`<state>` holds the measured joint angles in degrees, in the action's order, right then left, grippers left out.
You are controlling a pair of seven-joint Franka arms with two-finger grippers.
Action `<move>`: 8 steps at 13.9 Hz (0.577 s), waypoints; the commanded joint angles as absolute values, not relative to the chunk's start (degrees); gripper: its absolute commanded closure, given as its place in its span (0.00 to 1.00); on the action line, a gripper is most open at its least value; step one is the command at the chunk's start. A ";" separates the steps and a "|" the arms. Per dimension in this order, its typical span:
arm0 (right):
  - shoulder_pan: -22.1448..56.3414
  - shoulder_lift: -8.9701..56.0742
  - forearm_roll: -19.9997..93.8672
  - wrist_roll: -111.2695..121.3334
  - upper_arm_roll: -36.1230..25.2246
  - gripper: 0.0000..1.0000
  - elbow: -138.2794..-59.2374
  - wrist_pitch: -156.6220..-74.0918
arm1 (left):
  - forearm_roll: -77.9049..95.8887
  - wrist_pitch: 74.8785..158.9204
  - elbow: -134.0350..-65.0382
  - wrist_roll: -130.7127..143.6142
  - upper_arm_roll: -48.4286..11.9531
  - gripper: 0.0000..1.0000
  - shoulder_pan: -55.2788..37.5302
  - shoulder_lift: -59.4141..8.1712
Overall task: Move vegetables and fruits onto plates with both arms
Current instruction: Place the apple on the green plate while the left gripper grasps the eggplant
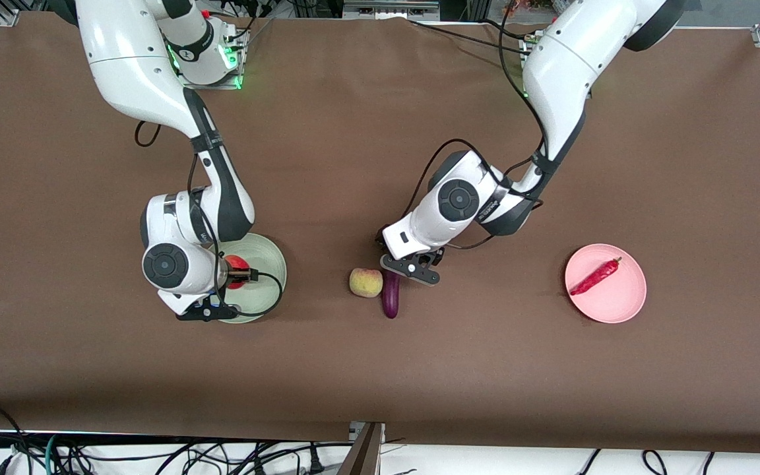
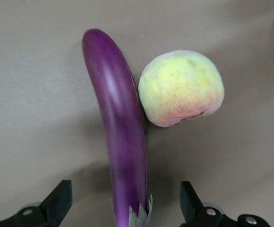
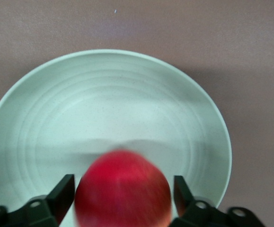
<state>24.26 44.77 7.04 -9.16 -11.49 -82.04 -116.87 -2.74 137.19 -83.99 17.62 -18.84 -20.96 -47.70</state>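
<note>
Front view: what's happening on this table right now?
Two arms are sorting produce onto plates. The right gripper is over the green plate with the red fruit between its open fingers, seemingly letting it go. The left gripper is open and straddles the stem end of the eggplant, which lies on the table touching the peach, not yet grasped. The chili pepper already lies on the pink plate toward the left arm's end.

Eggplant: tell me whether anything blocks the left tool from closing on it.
Nothing visible does. The left tool is open, its fingers either side of the eggplant at its stem end. The peach lies against the eggplant farther along, clear of the fingers.
</note>
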 commanded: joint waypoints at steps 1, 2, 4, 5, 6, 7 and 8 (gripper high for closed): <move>24.26 43.07 7.91 -8.96 -11.34 0.01 -82.44 -117.07 | -6.32 139.39 -82.97 20.21 -15.30 0.00 -25.22 -49.04; 24.78 42.98 7.82 -9.23 -11.16 0.01 -81.31 -116.72 | -6.42 139.74 -82.97 20.39 -15.21 0.00 -25.66 -49.48; 25.22 42.98 8.08 -10.80 -10.99 0.01 -79.19 -116.19 | -6.42 141.76 -83.06 20.57 -15.21 0.00 -25.84 -50.27; 25.83 42.89 8.09 -12.64 -10.12 0.01 -79.28 -116.19 | -6.42 141.77 -83.06 20.48 -15.21 0.13 -25.93 -50.27; 26.54 42.37 8.09 -15.70 -8.80 0.01 -79.19 -116.19 | -6.42 141.77 -83.06 20.48 -15.21 0.43 -26.01 -50.27; 27.06 42.10 8.09 -19.21 -7.92 0.01 -79.10 -116.19 | -6.50 141.77 -82.97 20.48 -15.12 0.63 -26.10 -50.53; 27.77 42.01 8.09 -22.55 -6.78 0.01 -78.23 -116.28 | -6.50 141.77 -82.97 19.96 -14.86 0.71 -25.93 -50.89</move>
<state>26.55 42.96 7.66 -17.04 -8.46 -78.92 -116.88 -4.71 141.40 -83.99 19.28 -15.76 -25.36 -49.97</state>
